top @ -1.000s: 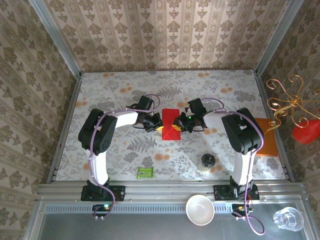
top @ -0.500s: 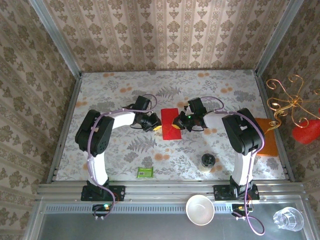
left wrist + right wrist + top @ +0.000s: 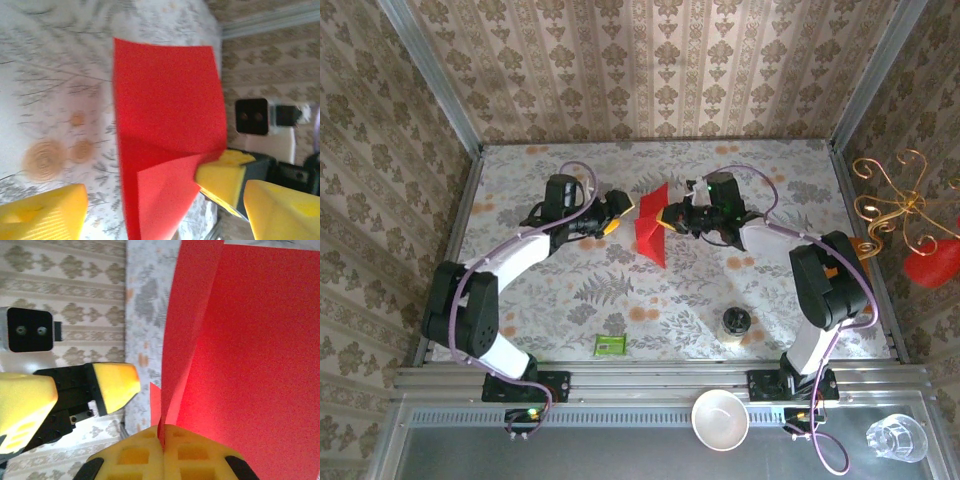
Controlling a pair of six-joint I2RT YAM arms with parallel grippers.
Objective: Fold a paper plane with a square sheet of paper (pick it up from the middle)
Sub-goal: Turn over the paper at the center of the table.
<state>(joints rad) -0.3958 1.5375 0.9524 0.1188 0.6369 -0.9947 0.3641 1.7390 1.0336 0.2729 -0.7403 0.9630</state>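
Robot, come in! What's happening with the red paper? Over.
Right claw shut on red paper. Left claw open, facing it. Paper creased, tilted up. Only paper between claws.

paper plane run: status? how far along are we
Early. Done: the red sheet is raised from the table, and a diagonal folded flap shows in the left wrist view. In hand: the right gripper is shut on the sheet's edge, holding it up; the left gripper is open beside it, gripping nothing. Left: no narrow pointed plane shape yet, so most folds likely remain.
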